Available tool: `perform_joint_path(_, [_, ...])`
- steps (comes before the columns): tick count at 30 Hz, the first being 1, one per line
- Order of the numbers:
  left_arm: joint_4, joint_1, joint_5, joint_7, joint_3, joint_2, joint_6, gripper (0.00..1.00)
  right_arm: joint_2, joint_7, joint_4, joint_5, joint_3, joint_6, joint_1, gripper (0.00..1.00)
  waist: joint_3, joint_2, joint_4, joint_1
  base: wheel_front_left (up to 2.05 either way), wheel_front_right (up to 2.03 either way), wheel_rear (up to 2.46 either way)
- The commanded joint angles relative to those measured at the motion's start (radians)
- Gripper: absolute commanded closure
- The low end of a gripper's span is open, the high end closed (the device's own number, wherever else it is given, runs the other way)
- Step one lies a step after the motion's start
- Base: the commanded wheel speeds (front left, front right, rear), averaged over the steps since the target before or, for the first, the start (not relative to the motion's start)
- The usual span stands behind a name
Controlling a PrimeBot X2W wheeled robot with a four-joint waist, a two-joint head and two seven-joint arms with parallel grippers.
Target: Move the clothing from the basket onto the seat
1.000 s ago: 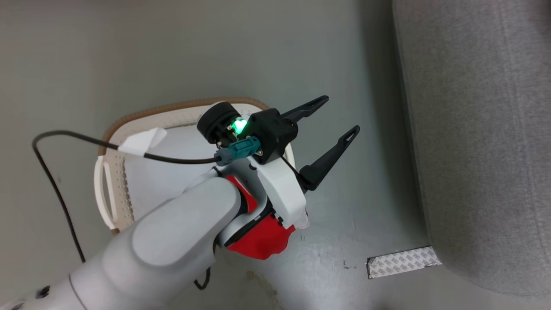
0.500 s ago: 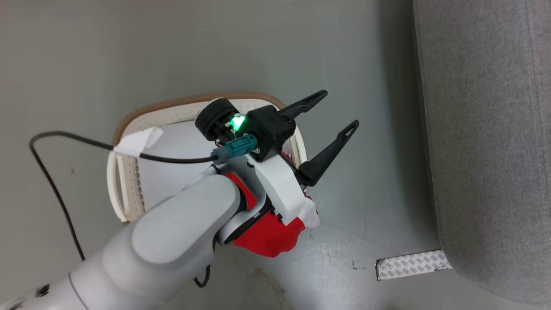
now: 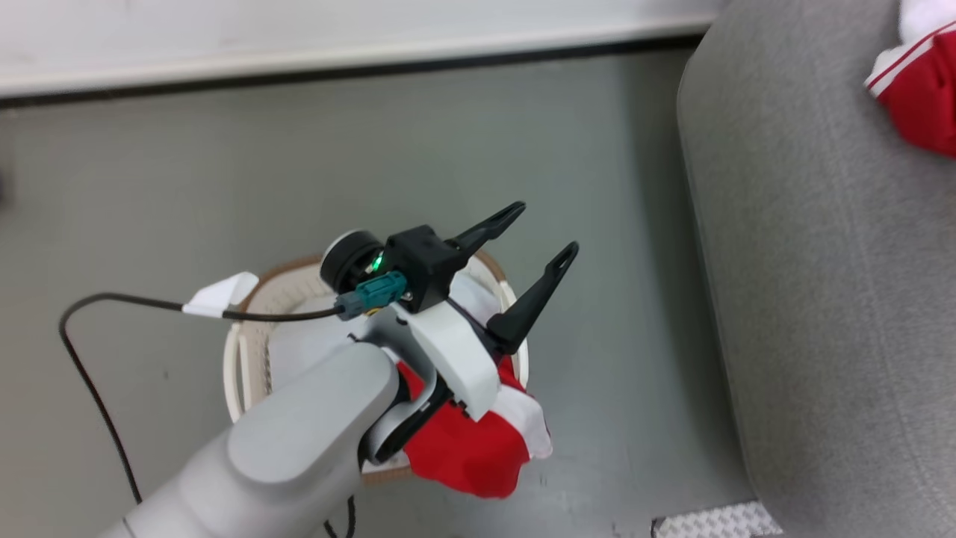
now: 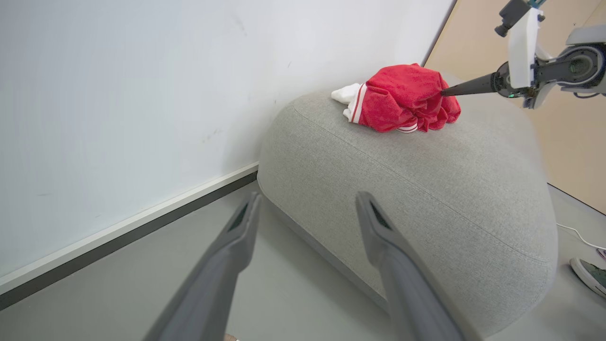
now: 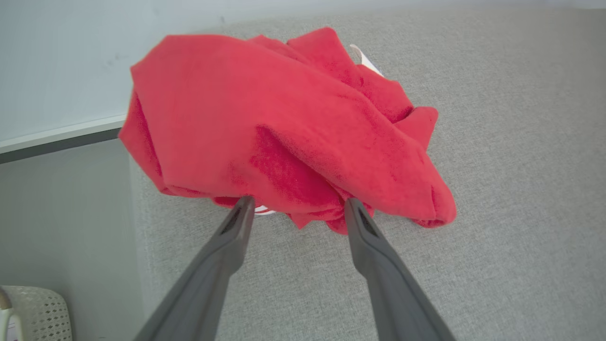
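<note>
Overhead, the left gripper (image 3: 545, 228) was positioned above the basket (image 3: 250, 340), with its two dark fingers spread wide and nothing between them. The basket stood on the grey floor (image 3: 224, 187), apart from the seat (image 3: 821, 299) to its right. A red garment (image 3: 463, 448) with a white panel lay in the basket and hung over the near right rim, partly hidden by the left wrist. A pale sheet (image 3: 306, 344) lay flat inside the basket beside it.

A second red garment (image 4: 402, 99) lay bunched on top of the seat, at the end nearest the wall (image 4: 118, 94), with its white striped trim on the wall side. The right gripper (image 5: 299, 200) was at this garment. Its fingers were apart, and both tips reached the garment's near edge without closing on the fabric. In the left wrist view, a right finger tip met the garment's side.

The left fingers pointed toward the seat's rounded flank and were clear of it. A patch of tape (image 3: 709, 523) lay on the floor beside the seat's base. A shoe (image 4: 589, 277) showed on the floor past the seat, near a white cable (image 4: 575, 234).
</note>
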Motion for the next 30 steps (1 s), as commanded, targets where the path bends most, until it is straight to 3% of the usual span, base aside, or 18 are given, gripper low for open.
perform_joint_path(1, [0.012,0.03,-0.024,-0.016,0.006,0.007,0.006,0.0,-0.009,0.008,-0.024,0.013,0.015,-0.002,0.024,0.0,-0.1,-0.0001,-0.004,0.0,0.0,0.0,0.0])
perform_joint_path(13, [0.038,0.169,-0.091,-0.077,0.071,0.032,0.047,0.0,-0.05,-0.06,-0.264,0.059,0.115,-0.002,0.126,0.0,-0.355,-0.0001,0.032,0.0,0.0,0.0,0.0])
perform_joint_path(21, [0.008,0.294,-0.131,-0.095,0.18,0.1,0.111,0.0,-0.001,-0.213,-0.427,0.077,0.121,-0.002,0.238,0.0,-0.466,-0.0001,0.066,0.0,0.0,0.0,0.0])
perform_joint_path(30, [-0.076,0.425,-0.084,-0.096,0.311,0.123,0.182,0.0,0.056,-0.38,-0.524,0.05,0.044,-0.002,0.41,0.0,-0.495,-0.0001,0.114,0.0,0.0,0.0,0.0])
